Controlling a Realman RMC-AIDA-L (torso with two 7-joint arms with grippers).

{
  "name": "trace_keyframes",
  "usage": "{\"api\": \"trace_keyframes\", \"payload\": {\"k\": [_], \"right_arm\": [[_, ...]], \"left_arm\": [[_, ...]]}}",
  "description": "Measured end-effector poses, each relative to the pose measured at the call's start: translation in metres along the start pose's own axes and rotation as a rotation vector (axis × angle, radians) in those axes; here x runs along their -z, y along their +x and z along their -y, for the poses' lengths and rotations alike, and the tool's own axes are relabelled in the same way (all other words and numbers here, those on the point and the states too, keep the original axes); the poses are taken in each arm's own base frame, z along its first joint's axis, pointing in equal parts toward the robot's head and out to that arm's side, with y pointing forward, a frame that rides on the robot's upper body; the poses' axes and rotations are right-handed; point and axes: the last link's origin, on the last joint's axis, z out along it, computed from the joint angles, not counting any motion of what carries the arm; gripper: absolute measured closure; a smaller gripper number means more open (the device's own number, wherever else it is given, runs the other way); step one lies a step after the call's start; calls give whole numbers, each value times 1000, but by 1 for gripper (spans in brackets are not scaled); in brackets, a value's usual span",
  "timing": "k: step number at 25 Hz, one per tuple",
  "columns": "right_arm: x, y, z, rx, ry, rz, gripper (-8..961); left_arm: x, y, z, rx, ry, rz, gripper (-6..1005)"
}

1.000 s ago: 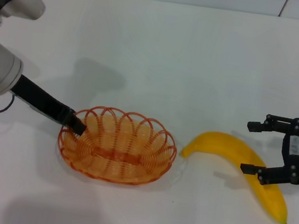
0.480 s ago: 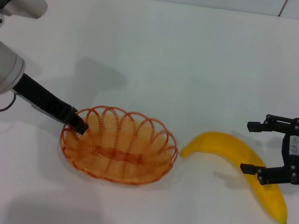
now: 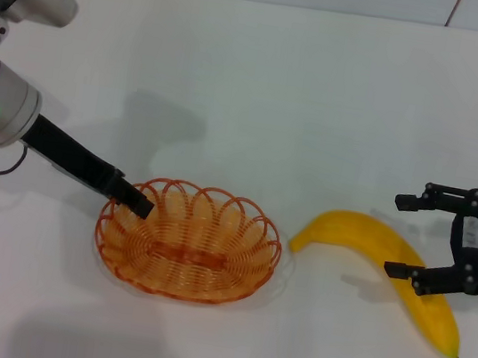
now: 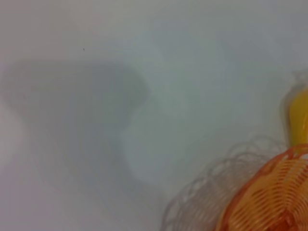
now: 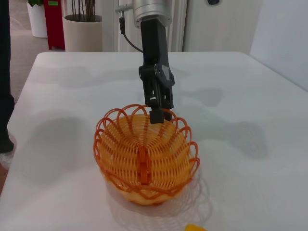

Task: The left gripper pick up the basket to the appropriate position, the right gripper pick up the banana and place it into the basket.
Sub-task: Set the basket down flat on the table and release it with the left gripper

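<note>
L end effector (image 3: 131, 198) releases basket (image 3: 189, 242) rim; R end effector (image 3: 403, 237) spread wide over banana (image 3: 388, 266).

White table (image 3: 321, 110); beyond it potted plants (image 5: 83, 29) and pale wall (image 5: 284, 33)

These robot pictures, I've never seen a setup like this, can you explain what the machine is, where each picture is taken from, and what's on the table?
It is a robot with two arms, each ending in a two-fingered claw. One picture looks down from a camera on its head; the other two come from cameras on its wrists. On the white table lie an orange wire basket and a yellow banana beside it, apart from it. The left gripper is letting go of the basket's rim, at the end far from the banana; the right wrist view shows this from across the table. The right gripper hangs open over the banana, holding nothing. The left wrist view shows mostly bare table and a corner of the basket.
</note>
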Motion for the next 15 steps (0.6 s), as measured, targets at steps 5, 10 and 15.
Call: {"api": "trace_keyframes", "payload": {"k": [5, 10, 15], "right_arm": [[1, 1, 0, -2, 1, -1, 74], [2, 2, -1, -4, 3, -3, 74], [2, 2, -2, -12, 2, -3, 74]], "left_arm": [[1, 1, 0, -10, 3, -5, 520], [7, 4, 1, -27, 21, -24, 398], [29, -5, -3, -76, 19, -78, 318]]}}
